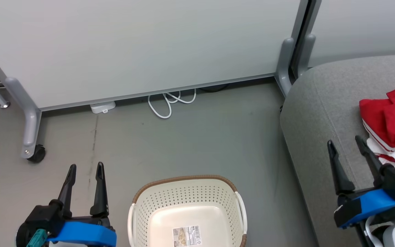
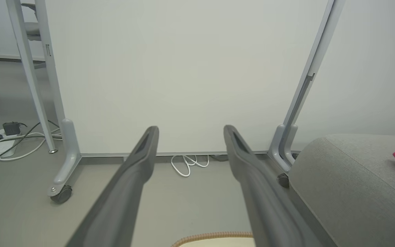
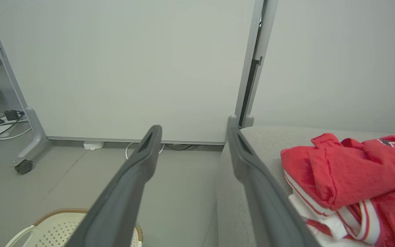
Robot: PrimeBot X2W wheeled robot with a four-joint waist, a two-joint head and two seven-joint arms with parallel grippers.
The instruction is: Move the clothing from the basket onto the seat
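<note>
My right gripper hangs with its two fingers spread and nothing between them, close by the edge of the seat. My left gripper is likewise spread and empty, high over the floor just beside the basket. The clothing lies in a red and white heap on the seat cushion, near the right fingertips. The basket shows me a bare floor with a printed label on it. I judge the moving done, so the step in hand is a clean finish. I would leave both grippers spread, draw the right arm away from the heap without snagging a fold, and check that no part hangs over the seat's edge. The heap runs past the head view's right border, so I cannot tell how its far side lies.
</note>
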